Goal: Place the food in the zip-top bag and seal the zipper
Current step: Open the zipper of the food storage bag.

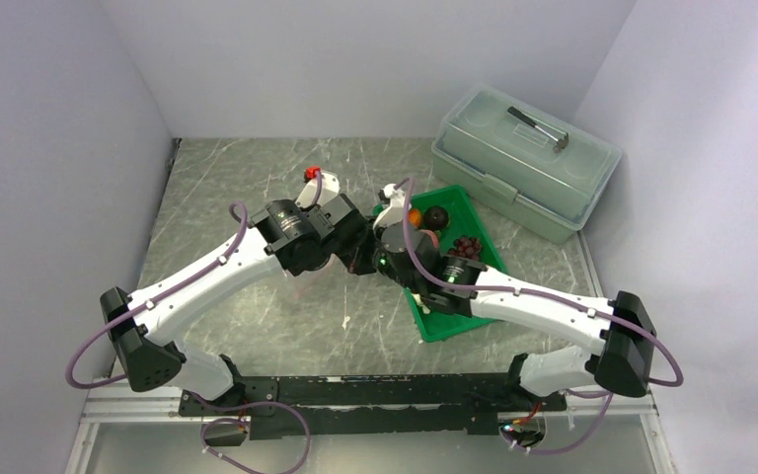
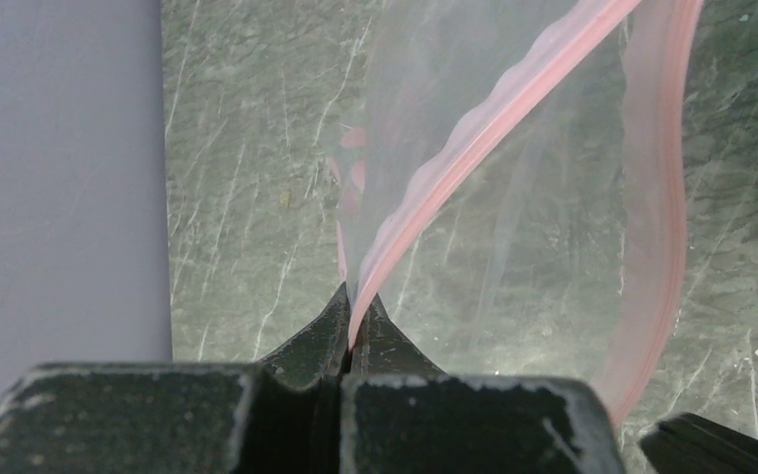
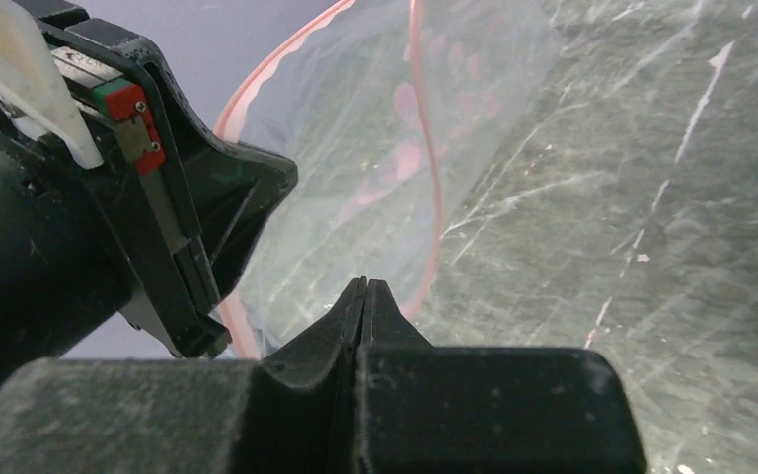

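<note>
The left arm has the zip-top bag held up over the table. Left jaws are clamped tight on the zipper strip, and the right jaws look pinched shut on nothing near the opposite lip, so I reckon the idea is stretching the mouth open. Thing is, the food sits over in the green tray and only the right arm is free to fetch it
</note>
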Controlling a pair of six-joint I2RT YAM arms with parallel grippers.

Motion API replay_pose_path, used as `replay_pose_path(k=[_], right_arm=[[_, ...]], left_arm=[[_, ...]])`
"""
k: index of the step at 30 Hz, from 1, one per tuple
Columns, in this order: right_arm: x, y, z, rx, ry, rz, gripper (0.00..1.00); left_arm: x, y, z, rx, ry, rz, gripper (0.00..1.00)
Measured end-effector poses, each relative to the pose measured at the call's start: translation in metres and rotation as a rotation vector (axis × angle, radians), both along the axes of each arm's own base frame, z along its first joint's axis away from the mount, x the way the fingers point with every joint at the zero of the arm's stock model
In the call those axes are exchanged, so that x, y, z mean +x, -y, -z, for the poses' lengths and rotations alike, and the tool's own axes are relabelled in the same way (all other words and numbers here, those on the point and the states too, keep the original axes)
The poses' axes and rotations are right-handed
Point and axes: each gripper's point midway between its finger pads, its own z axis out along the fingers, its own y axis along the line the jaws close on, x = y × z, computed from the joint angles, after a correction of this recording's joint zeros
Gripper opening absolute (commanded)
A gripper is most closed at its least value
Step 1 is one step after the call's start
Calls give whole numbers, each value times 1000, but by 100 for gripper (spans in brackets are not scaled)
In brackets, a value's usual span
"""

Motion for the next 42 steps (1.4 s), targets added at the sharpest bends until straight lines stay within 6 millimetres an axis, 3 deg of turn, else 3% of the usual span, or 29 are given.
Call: replay_pose_path(k=[12, 21, 28, 37, 42], right_arm=[[7, -41, 5, 81, -67, -35, 0], [10, -64, -3, 167, -98, -45, 0], [15, -79, 43, 127, -193, -26, 0], [19, -78, 52, 121, -216, 9, 0], [26, -78, 67, 74, -236, 49, 0]], left_arm=[[-3, 6, 4, -34, -27, 15, 0], [-10, 6, -1, -120, -36, 27, 0], [-15, 17, -12, -223, -15, 65, 0], [-21, 23, -14, -287, -22, 91, 0], [-23, 27, -8, -305, -37, 103, 0]])
